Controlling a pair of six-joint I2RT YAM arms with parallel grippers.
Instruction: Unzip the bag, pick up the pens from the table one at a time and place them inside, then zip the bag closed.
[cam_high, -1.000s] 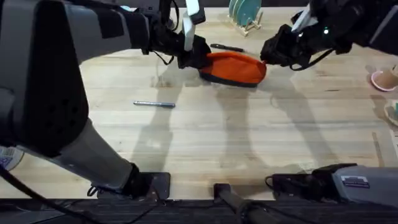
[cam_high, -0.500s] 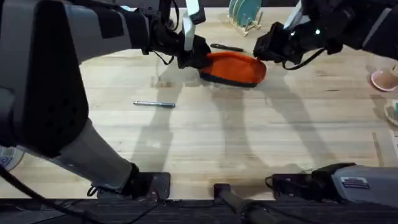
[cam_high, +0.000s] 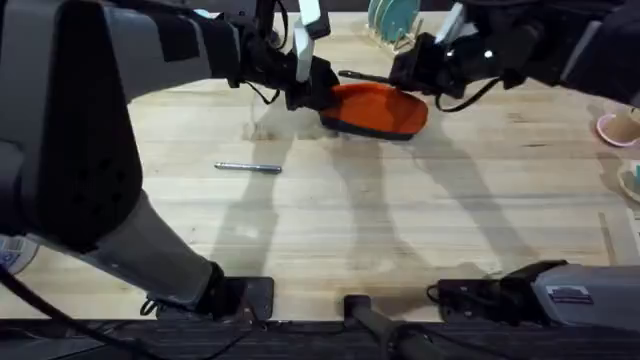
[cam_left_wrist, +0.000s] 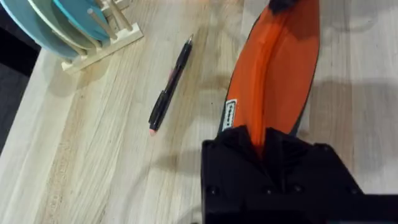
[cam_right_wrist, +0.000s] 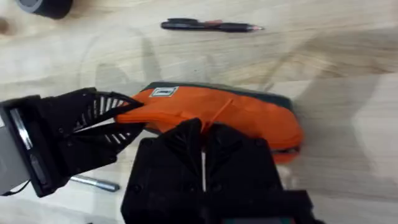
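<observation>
**Unzipping: pull under way along the top seam**

Bag (cam_high: 378, 108) lies at the table's (cam_high: 330, 230) far centre, about 12 o'clock in the overhead view, long axis running 9 to 3.

Left gripper (cam_high: 318, 88) is clamped on the bag's 9 o'clock end, anchoring it.

Right gripper (cam_high: 408, 70) sits over the top seam; in its wrist view the fingers are pressed together with an orange pull tab (cam_right_wrist: 219, 116) pinched between them.

Black pen (cam_high: 365, 76) lies just beyond the bag at 12 o'clock. Silver pen (cam_high: 248, 167) lies well apart, toward 8 o'clock of the bag.

Judgement: step one, unzipping. How far the zip has opened is not visible. Next move calls for drawing the pull along the seam while the left grip holds tension, then releasing for the pens.
</observation>
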